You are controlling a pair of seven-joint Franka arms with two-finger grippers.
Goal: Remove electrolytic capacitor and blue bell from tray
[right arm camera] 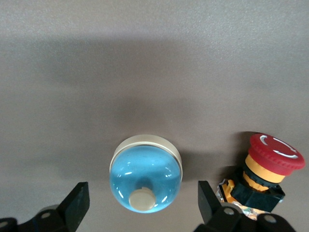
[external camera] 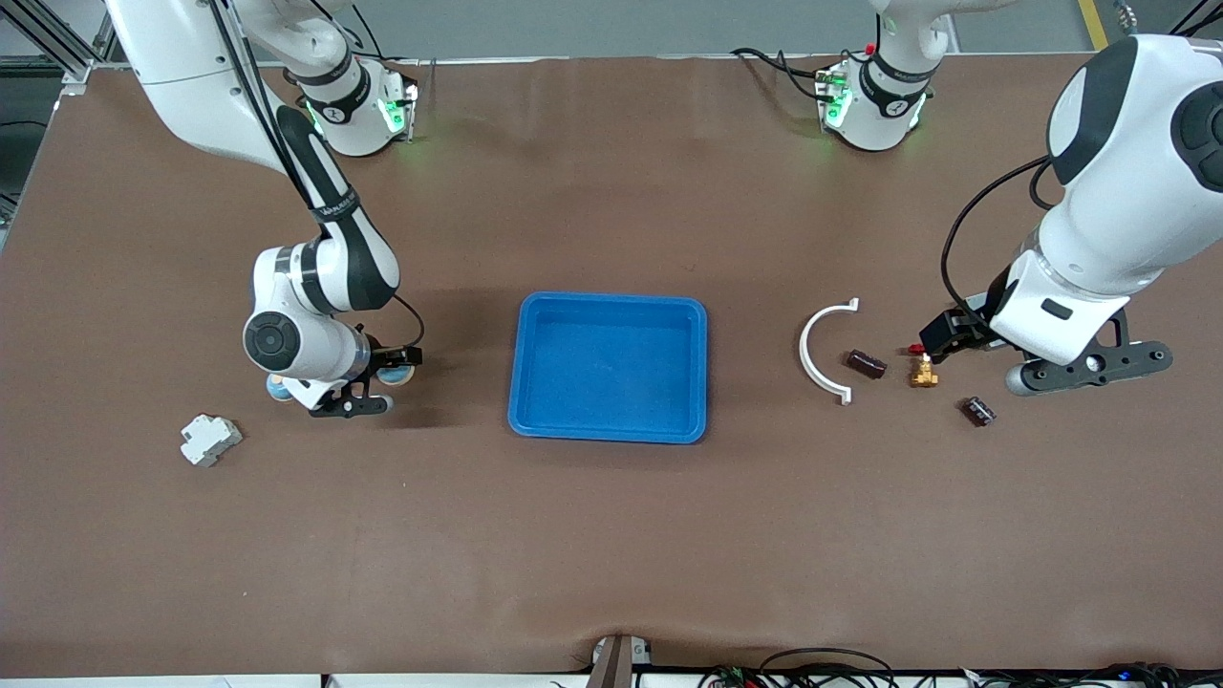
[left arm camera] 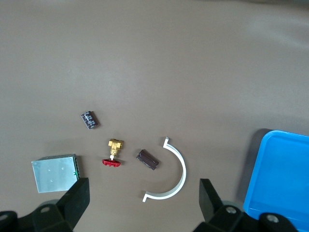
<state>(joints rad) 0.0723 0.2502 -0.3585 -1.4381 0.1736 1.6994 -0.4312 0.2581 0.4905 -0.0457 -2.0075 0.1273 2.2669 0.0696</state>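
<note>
The bell (right arm camera: 146,176) is a blue dome with a cream rim and knob. It stands on the brown table toward the right arm's end, mostly hidden under the hand in the front view. My right gripper (external camera: 375,375) (right arm camera: 142,205) is open and low, with one finger on each side of the bell and a gap at both. Two dark brown capacitors (external camera: 867,363) (external camera: 976,411) lie toward the left arm's end; they also show in the left wrist view (left arm camera: 147,160) (left arm camera: 90,120). My left gripper (external camera: 941,339) (left arm camera: 144,200) is open and empty above them.
A blue tray (external camera: 611,304) (left arm camera: 280,183) sits mid-table. A white arc (external camera: 812,354) (left arm camera: 182,169), a brass valve with a red handle (external camera: 923,371) (left arm camera: 114,147) and a metal box (left arm camera: 54,171) lie near the capacitors. A red emergency button (right arm camera: 270,169) stands beside the bell. A white block (external camera: 210,440) lies nearer the front camera.
</note>
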